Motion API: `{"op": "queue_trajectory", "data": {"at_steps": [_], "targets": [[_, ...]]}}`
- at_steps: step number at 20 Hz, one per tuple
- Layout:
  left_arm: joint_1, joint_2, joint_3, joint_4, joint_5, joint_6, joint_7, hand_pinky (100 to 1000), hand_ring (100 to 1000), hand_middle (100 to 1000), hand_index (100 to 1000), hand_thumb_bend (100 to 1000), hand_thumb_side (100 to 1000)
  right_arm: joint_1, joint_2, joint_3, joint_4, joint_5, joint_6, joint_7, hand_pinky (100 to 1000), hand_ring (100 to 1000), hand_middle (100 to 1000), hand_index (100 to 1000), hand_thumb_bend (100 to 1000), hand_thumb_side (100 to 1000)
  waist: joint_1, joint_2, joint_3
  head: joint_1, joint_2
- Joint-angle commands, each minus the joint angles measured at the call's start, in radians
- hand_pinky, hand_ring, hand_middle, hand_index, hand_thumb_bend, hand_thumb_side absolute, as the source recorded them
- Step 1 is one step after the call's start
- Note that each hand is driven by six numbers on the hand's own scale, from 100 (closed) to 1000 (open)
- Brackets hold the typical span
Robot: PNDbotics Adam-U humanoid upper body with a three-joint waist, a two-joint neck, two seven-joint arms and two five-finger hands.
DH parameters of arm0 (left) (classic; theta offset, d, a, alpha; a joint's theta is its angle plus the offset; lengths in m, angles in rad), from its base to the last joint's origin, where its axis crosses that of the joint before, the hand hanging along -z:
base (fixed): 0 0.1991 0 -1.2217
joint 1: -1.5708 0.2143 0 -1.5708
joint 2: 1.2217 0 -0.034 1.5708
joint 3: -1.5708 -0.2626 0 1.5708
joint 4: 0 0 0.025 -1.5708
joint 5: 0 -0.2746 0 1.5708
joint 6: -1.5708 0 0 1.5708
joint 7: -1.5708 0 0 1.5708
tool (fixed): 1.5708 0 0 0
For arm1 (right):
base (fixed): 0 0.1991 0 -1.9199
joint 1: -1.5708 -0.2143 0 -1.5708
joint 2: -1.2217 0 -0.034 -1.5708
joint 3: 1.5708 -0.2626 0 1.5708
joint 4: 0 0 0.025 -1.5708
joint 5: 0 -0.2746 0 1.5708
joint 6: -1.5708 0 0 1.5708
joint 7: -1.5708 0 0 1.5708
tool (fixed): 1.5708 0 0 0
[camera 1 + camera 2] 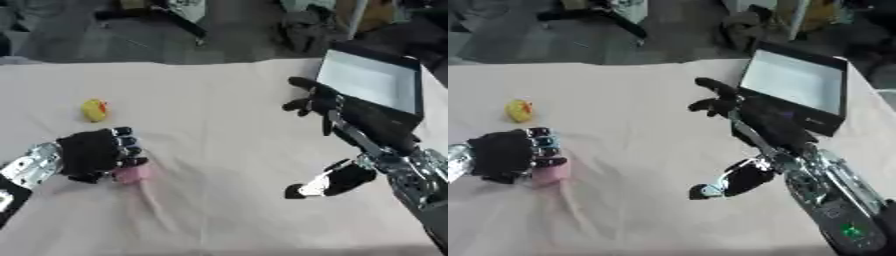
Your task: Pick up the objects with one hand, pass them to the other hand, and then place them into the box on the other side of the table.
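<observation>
On the cloth-covered table [227, 100], left hand [92, 154] curled round a pink block [133, 174], yellow duck [94, 110] beyond — right hand [337, 120] spread open beside the box [372, 82].

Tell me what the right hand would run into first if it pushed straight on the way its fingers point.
Probably nothing: the right hand points up-left over bare tablecloth, with the box off to its right, though depth is unclear.
</observation>
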Motion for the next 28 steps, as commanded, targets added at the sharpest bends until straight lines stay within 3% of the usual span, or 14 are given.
{"op": "queue_trajectory", "data": {"at_steps": [1, 10, 23, 24, 25, 26, 28], "targets": [[-0.032, -0.018, -0.055, -0.003, 0.053, -0.285, 0.291, 630, 510, 462, 640, 100, 265, -0.017, -0.020, -0.006, -0.020, -0.007, 0.000, 0.002, 380, 721, 1000, 831, 870, 341, 0.002, -0.014, 0.000, -0.011, -0.002], [-0.074, -0.062, -0.136, 0.008, 0.203, -0.285, 0.291, 625, 505, 459, 635, 100, 284, -0.018, -0.020, -0.003, -0.020, -0.014, 0.002, 0.005, 377, 721, 1000, 831, 874, 345, 0.001, -0.016, 0.000, -0.034, -0.002], [-0.111, -0.082, -0.172, -0.079, 0.407, -0.285, 0.248, 622, 501, 456, 633, 100, 350, -0.017, -0.015, 0.001, -0.020, -0.014, 0.003, 0.006, 372, 722, 1000, 830, 875, 349, 0.001, -0.016, 0.001, -0.059, -0.002], [-0.117, -0.083, -0.174, -0.094, 0.459, -0.285, 0.222, 622, 501, 456, 633, 100, 349, -0.017, -0.016, 0.001, -0.020, -0.013, 0.003, 0.006, 372, 722, 1000, 830, 874, 349, 0.001, -0.016, 0.001, -0.060, -0.002], [-0.128, -0.082, -0.174, -0.126, 0.580, -0.285, 0.139, 622, 501, 456, 633, 100, 351, -0.017, -0.016, 0.001, -0.020, -0.013, 0.003, 0.007, 373, 722, 1000, 830, 870, 351, 0.001, -0.017, 0.002, -0.061, -0.002], [-0.137, -0.083, -0.168, -0.166, 0.722, -0.285, 0.018, 622, 501, 456, 633, 100, 351, -0.017, -0.016, 0.001, -0.020, -0.013, 0.002, 0.008, 373, 722, 1000, 830, 867, 351, 0.001, -0.017, 0.003, -0.064, -0.002], [-0.153, -0.085, -0.137, -0.249, 1.069, -0.285, -0.314, 622, 502, 457, 634, 100, 352, -0.017, -0.017, 0.001, -0.020, -0.011, 0.002, 0.009, 373, 722, 1000, 830, 863, 352, 0.000, -0.018, 0.007, -0.067, -0.002]]}}
